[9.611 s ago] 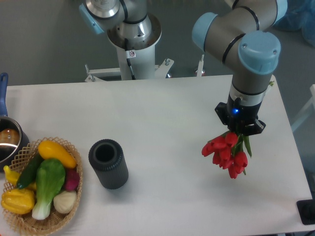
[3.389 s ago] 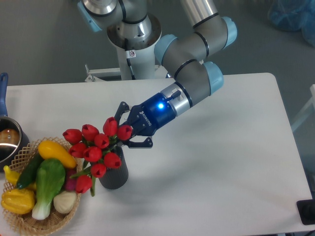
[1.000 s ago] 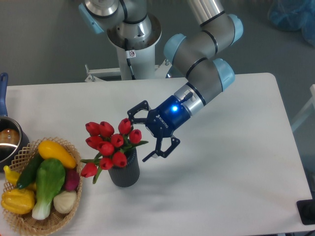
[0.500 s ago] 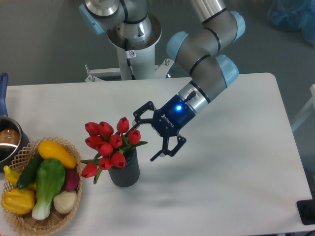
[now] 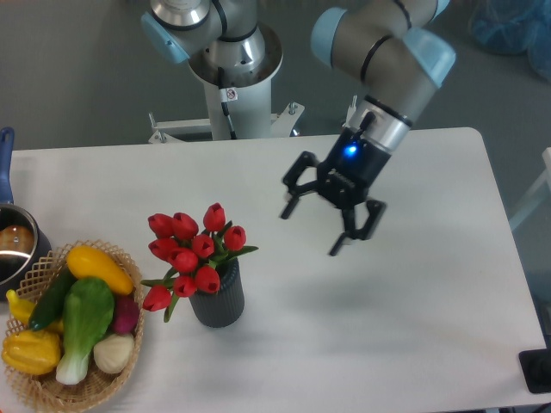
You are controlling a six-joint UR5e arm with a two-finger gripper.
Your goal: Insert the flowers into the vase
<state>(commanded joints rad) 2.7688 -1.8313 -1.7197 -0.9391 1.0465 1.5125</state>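
Red tulips (image 5: 191, 252) standing in ribbed grey vase (image 5: 218, 299); gripper (image 5: 331, 213) spread wide, empty, well apart; no legible lettering.

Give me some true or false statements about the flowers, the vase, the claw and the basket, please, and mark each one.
1. The flowers stand in the vase. True.
2. The claw is shut on the flower stems. False: it is open and empty, up and to the right of the flowers.
3. The vase lies on its side. False: it stands upright on the table.
4. A wicker basket of vegetables sits left of the vase. True.
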